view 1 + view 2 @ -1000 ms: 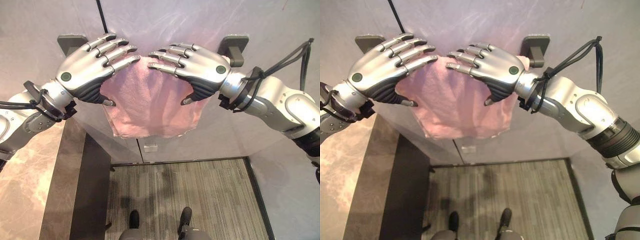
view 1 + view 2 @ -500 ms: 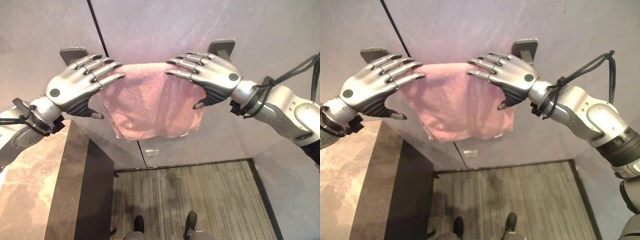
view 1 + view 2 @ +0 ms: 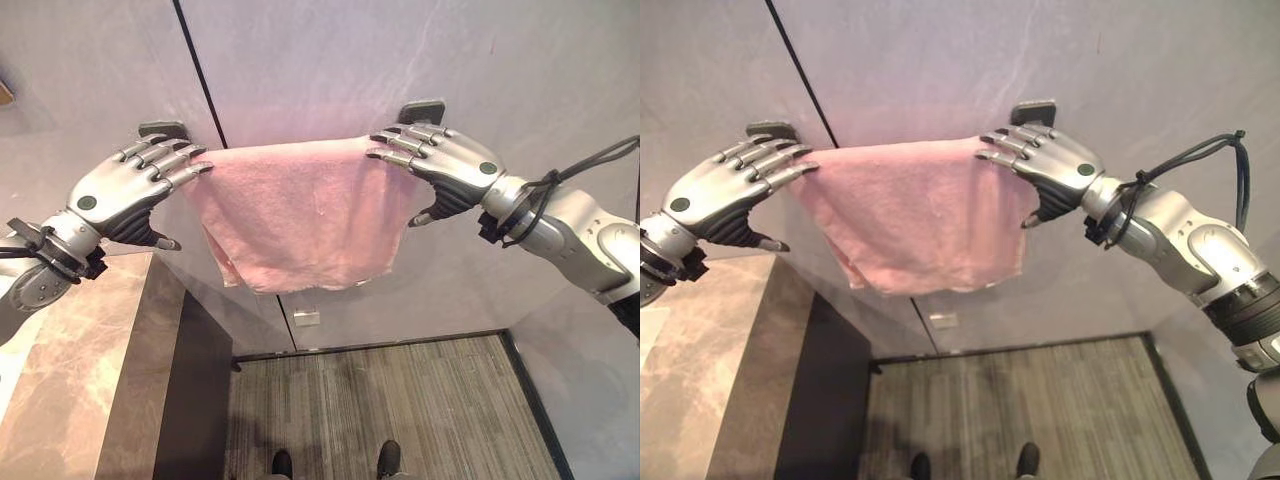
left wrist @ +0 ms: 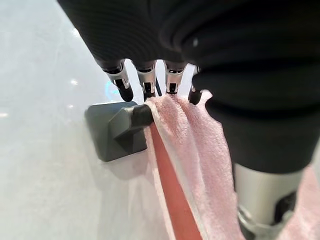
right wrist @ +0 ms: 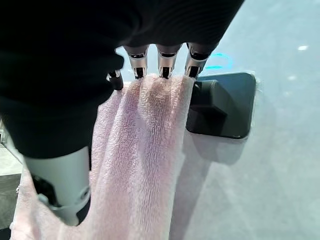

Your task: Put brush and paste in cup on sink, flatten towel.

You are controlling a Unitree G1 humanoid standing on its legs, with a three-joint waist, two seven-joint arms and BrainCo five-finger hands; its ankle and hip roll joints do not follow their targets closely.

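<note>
Spreading the pink towel (image 3: 300, 215) flat along its wall bar, one hand at each end.

My left hand (image 3: 125, 187) is resting straight, relaxed fingers on the towel's top edge at its own end, just beside the dark bar bracket (image 4: 117, 130); my right hand (image 3: 445, 165) is doing the same at the other end by the other bracket (image 5: 225, 102), thumbs hanging free, neither hand gripping. Towel is draping over the bar between my fingertips, lower hem hanging uneven, longer below my left hand. It's looking light, soft and floppy, no stiffness, likely sliding easily on the bar and bunching if I'm pushing hard. Best hold, I'm judging: flat fingers along the top fold at the ends, or pinching the lower corners to even the hem.
</note>
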